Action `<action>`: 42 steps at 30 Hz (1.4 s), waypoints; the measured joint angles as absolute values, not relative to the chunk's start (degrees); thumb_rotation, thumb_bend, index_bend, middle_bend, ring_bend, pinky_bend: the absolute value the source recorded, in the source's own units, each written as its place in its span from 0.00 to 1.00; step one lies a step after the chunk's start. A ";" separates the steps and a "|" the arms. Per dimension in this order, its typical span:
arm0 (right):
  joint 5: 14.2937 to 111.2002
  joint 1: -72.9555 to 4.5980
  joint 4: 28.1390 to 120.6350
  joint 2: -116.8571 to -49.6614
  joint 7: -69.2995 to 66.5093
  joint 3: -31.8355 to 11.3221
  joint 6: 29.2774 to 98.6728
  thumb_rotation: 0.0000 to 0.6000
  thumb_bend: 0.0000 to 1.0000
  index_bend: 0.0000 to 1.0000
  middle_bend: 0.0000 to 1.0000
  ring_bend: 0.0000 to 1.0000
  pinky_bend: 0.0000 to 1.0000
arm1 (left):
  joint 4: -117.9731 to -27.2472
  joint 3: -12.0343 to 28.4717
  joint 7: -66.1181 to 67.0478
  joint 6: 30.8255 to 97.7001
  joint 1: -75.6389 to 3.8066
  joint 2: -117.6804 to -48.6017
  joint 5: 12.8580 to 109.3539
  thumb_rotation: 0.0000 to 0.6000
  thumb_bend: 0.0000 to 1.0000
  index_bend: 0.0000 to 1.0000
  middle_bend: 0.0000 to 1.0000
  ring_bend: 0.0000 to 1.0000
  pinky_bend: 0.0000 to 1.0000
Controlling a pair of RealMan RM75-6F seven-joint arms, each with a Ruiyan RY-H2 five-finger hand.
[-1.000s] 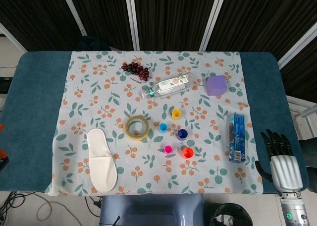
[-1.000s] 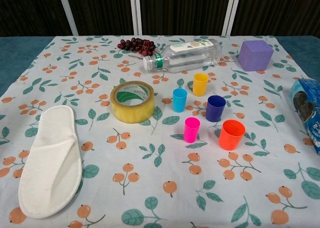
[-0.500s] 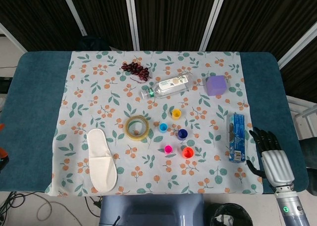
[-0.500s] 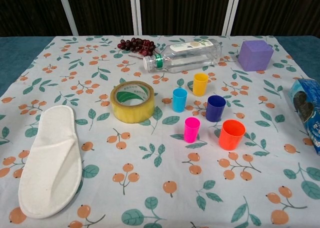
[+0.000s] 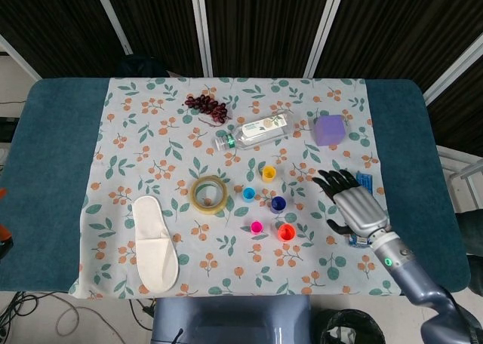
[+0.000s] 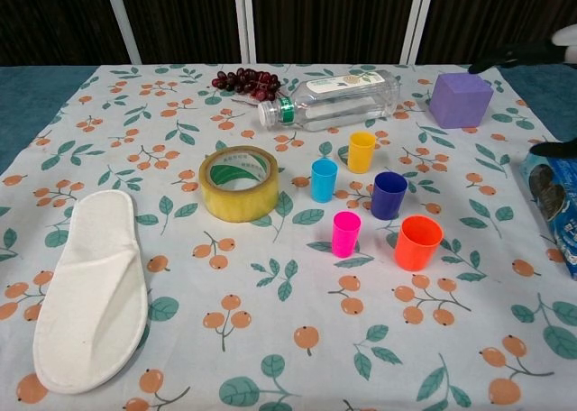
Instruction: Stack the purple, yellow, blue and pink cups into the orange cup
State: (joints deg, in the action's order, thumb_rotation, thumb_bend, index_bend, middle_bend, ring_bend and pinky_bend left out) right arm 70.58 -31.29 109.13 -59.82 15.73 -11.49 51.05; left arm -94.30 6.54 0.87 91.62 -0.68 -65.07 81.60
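**Right hand open above the table's right side, cups untouched**

The robot's right hand (image 5: 353, 206), silver-backed with black fingers (image 5: 332, 181), hangs with its fingers spread and nothing in its grasp; in the head view it lies over the blue snack packet (image 5: 365, 180), hiding most of it, and its fingertips point toward the cups; the chest view catches only dark fingertips at the right edge. The left hand shows only partly, at the head view's left edge.

Nearest the hand stands the small orange plastic cup (image 6: 418, 242), upright and empty; just beside it are the dark purple cup (image 6: 389, 196) and the pink cup (image 6: 345, 233); behind those stand the light blue cup (image 6: 324, 180) and the yellow cup (image 6: 361, 151); all five are upright, apart from one another, none nested.

Farther out on the floral tablecloth (image 5: 151, 140), a roll of yellowish tape (image 6: 238, 183) lies flat left of the cups; a clear plastic bottle (image 6: 332, 98) lies on its side behind them; a lilac cube (image 6: 460, 99) sits at the back right; a bunch of dark red grapes (image 6: 249, 81) rests near the bottle's cap; a white slipper (image 6: 90, 289) lies at the front left.
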 measured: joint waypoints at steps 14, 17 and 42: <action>46.22 -46.07 103.65 -77.24 34.52 -13.64 50.85 1.00 0.39 0.21 0.00 0.00 0.01 | -94.40 6.81 -0.36 90.89 -0.65 -64.62 80.52 1.00 0.80 0.17 0.02 0.00 0.00; 43.03 -47.60 101.73 -79.72 36.26 -13.16 52.17 1.00 0.39 0.23 0.00 0.00 0.01 | -94.41 6.82 -0.35 91.00 -0.63 -64.61 80.60 1.00 0.80 0.17 0.02 0.00 0.00; 40.27 -50.44 93.69 -85.04 34.40 -9.11 53.21 1.00 0.39 0.35 0.00 0.00 0.01 | -94.34 6.91 -0.18 91.07 -0.60 -64.67 80.44 1.00 0.80 0.17 0.02 0.00 0.00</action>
State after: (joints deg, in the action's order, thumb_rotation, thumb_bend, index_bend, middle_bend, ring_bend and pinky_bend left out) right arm 40.27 -50.44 93.69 -85.04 34.40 -9.11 53.21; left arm -94.34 6.91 -0.18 91.07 -0.60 -64.67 80.44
